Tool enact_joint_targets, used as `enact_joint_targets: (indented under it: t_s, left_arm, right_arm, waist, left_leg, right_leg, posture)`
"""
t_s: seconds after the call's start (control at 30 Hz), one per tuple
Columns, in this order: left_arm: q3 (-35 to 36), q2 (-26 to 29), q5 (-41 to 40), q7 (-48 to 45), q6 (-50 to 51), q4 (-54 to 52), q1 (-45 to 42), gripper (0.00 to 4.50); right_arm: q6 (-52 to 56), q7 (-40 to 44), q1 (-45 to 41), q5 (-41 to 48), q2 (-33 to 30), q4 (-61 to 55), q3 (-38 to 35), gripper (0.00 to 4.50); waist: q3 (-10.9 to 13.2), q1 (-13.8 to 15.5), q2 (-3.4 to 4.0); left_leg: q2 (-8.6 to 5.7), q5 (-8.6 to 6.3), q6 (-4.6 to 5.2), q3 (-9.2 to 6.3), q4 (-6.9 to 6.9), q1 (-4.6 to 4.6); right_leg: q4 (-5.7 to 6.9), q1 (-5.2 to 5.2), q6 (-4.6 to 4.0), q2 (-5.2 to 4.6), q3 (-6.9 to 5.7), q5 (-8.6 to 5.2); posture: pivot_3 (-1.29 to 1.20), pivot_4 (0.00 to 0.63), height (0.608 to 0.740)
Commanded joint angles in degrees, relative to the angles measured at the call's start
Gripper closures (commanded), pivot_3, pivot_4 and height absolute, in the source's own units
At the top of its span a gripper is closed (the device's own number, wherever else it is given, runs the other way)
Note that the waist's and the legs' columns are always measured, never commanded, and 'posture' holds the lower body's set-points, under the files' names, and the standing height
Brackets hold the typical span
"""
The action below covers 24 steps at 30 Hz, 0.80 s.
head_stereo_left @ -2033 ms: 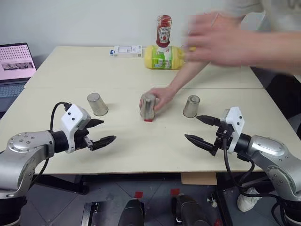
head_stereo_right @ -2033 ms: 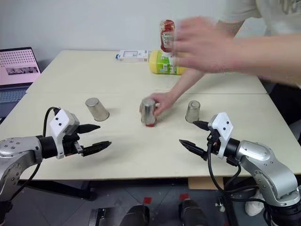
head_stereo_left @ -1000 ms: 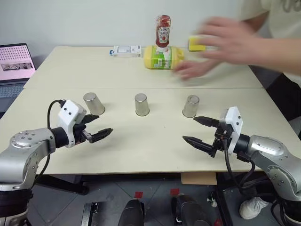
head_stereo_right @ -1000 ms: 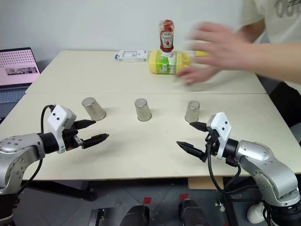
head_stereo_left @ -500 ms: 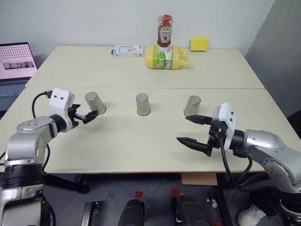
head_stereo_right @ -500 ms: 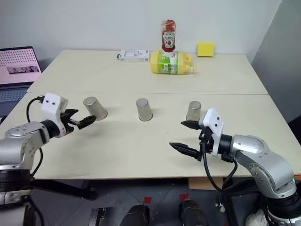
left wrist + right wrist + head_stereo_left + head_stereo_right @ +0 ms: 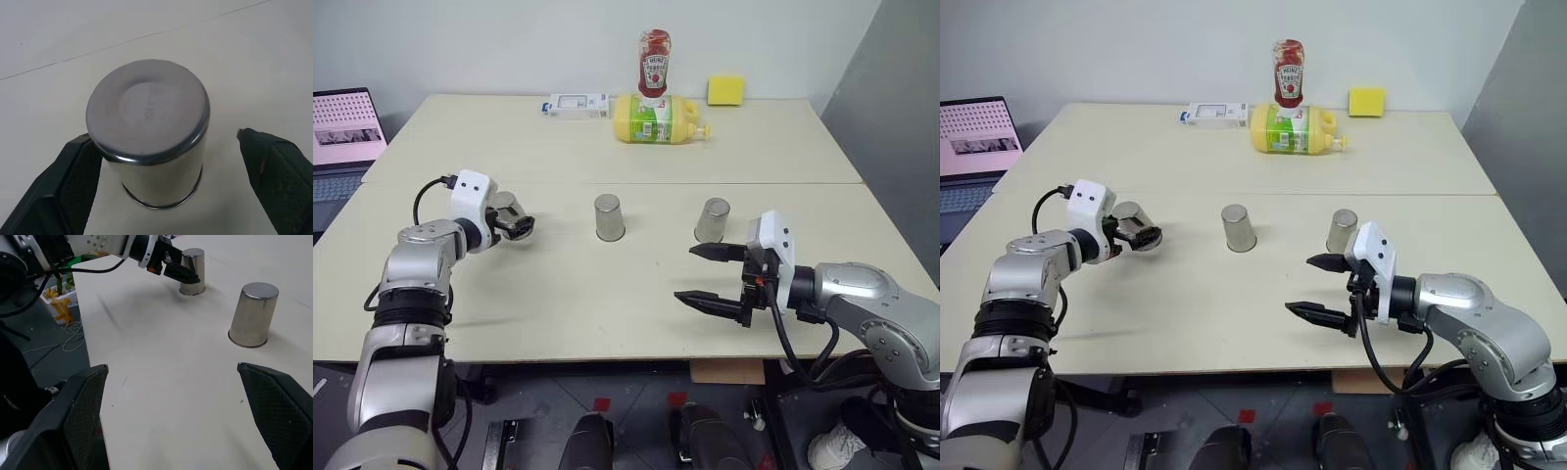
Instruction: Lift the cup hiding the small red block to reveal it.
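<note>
Bare tabletop [image 7: 607, 294] between spread-fingered right hand [image 7: 710, 274] and left hand [image 7: 166, 196], unclenched, astride cup [image 7: 149, 127].

Open table at the near edge; three cups bar the middle.
You have bare tabletop [image 7: 607, 294] along the near edge. Three upturned silver metal cups cross the middle: the left cup [image 7: 508, 208] sits between your left gripper's [image 7: 161, 171] spread fingers, the middle cup [image 7: 608, 216] and right cup [image 7: 712, 220] stand apart. Yellow bottle [image 7: 658, 118] blocks the far edge.
</note>
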Motion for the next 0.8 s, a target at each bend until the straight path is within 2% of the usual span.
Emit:
enact_joint_targets:
  t_s: [0.03, 0.3, 0.4, 0.5, 0.6, 0.8]
  left_arm:
    - [0.32, -0.67, 1.66, 0.89, -3.46, 4.99, -4.17, 0.02]
    - [-0.02, -2.40, 4.08, 1.32, -8.66, 14.57, -8.84, 0.02]
    - [0.46, -2.63, 4.34, 1.70, -9.74, 16.52, -9.97, 0.45]
    - [0.83, -2.49, 4.21, 1.23, -10.48, 17.07, -10.73, 1.23]
    - [1.33, -2.08, 3.49, 0.27, -9.92, 15.23, -10.33, 1.77]
    - [3.95, 0.61, 1.32, -0.57, -5.05, 3.80, -7.17, 1.77]
  right_arm:
    - [-0.21, 0.36, -0.68, 0.98, -0.41, -1.71, -0.45, 0.00]
    - [-0.01, 0.64, -0.35, 0.87, -0.99, -1.62, -0.54, 0.00]
    - [0.16, 0.35, -0.35, 0.98, -0.92, -1.72, -0.63, 0.00]
    - [0.43, -0.01, -0.23, 1.11, -0.89, -1.92, -0.82, 0.00]
    - [0.50, -0.12, -0.02, 1.20, -1.05, -2.03, -1.02, 0.00]
    - [1.02, -0.97, -0.46, 2.33, -0.83, -2.35, -1.70, 0.00]
  waist:
    - [0.00, 0.00, 0.00]
    - [0.00, -0.03, -0.01]
    - [0.00, -0.04, -0.01]
    - [0.00, -0.04, -0.01]
    - [0.00, -0.05, -0.01]
    - [0.00, -0.09, -0.01]
  left_leg:
    - [0.00, 0.00, 0.00, -0.01, 0.00, 0.00]
    - [0.00, 0.00, 0.00, -0.01, 0.01, -0.02]
    - [0.00, 0.00, 0.00, -0.02, 0.01, -0.03]
    - [0.00, 0.00, 0.00, -0.02, 0.01, -0.03]
    - [0.00, 0.00, 0.00, -0.02, 0.01, -0.03]
    - [0.00, 0.00, -0.01, -0.04, 0.01, -0.04]
  right_leg:
    - [0.00, 0.00, 0.00, 0.00, -0.01, 0.00]
    - [0.01, 0.00, 0.01, 0.00, -0.02, 0.00]
    - [0.01, -0.01, 0.01, 0.00, -0.02, 0.01]
    - [0.01, 0.00, 0.01, 0.00, -0.02, 0.01]
    - [0.01, 0.00, 0.01, 0.00, -0.02, 0.01]
    - [0.02, -0.01, 0.00, 0.00, -0.02, 0.01]
  posture:
    - [0.00, 0.150, 0.740]
    - [0.00, 0.150, 0.740]
    - [0.00, 0.150, 0.740]
    - [0.00, 0.150, 0.740]
    - [0.00, 0.150, 0.740]
    - [0.00, 0.150, 0.740]
